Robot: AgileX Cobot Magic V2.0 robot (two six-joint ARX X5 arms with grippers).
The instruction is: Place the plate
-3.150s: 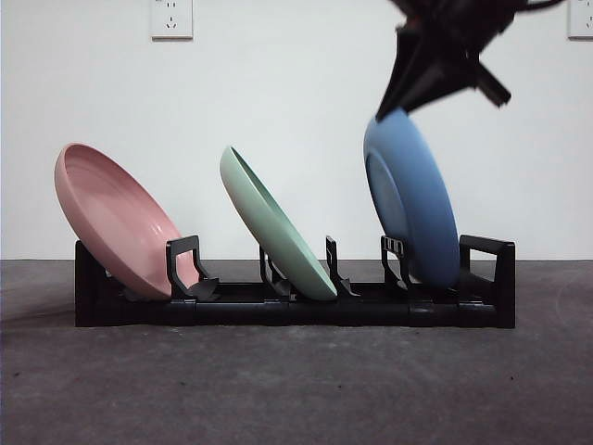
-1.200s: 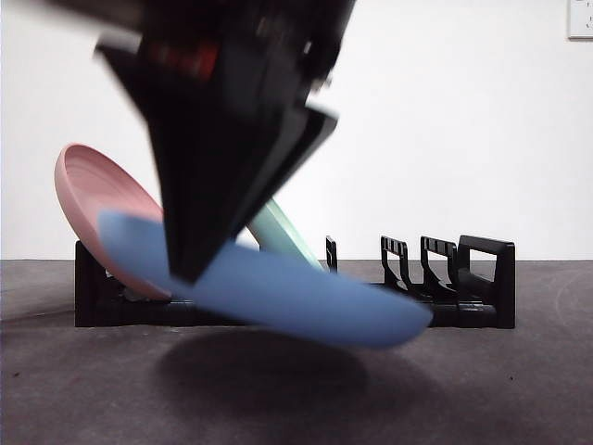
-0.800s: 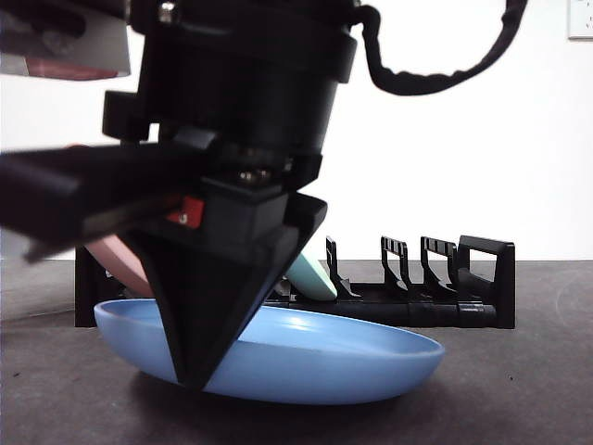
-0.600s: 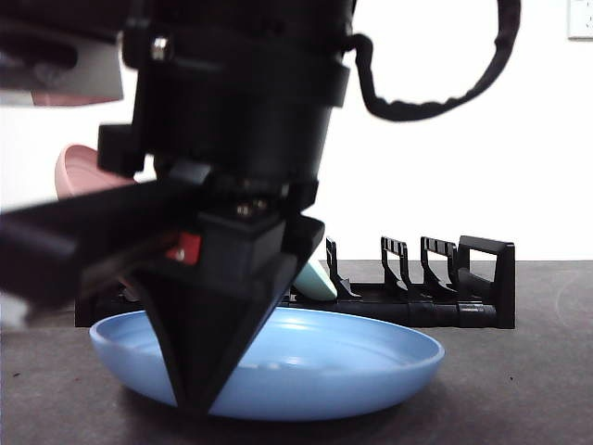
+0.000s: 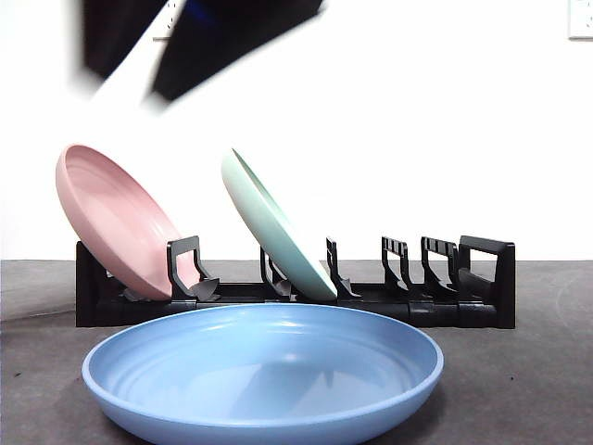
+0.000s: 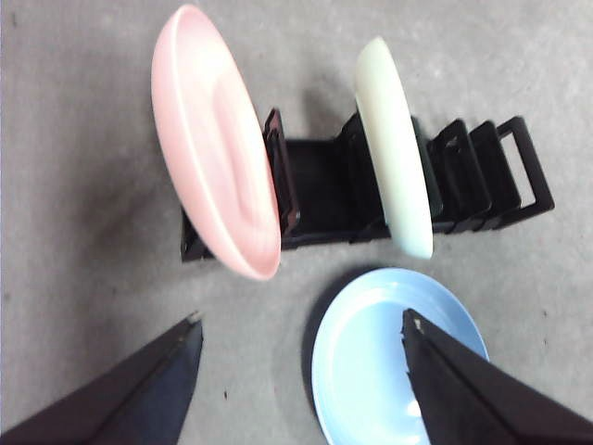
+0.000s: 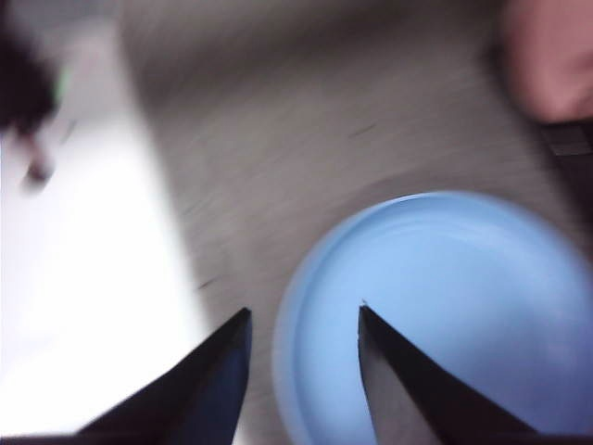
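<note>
The blue plate (image 5: 259, 371) lies flat on the table in front of the black rack (image 5: 482, 278), free of both grippers. In the right wrist view my right gripper (image 7: 304, 309) is open, well above the blue plate, and the picture is blurred. A blurred dark gripper (image 5: 130, 83) at the front view's top left matches it. My left gripper (image 6: 301, 317) is open and high up, looking down on the blue plate (image 6: 371, 362) and the rack (image 6: 315, 185).
A pink plate (image 5: 111, 222) leans in the rack's left slot and a pale green plate (image 5: 273, 232) in the middle slot. The rack's right slots (image 5: 417, 264) hold nothing. The wall stands well behind the rack.
The blue plate left the rack's right slot and came down flat on the table in front. The gripper that held its rim has let go and risen to the upper left.
</note>
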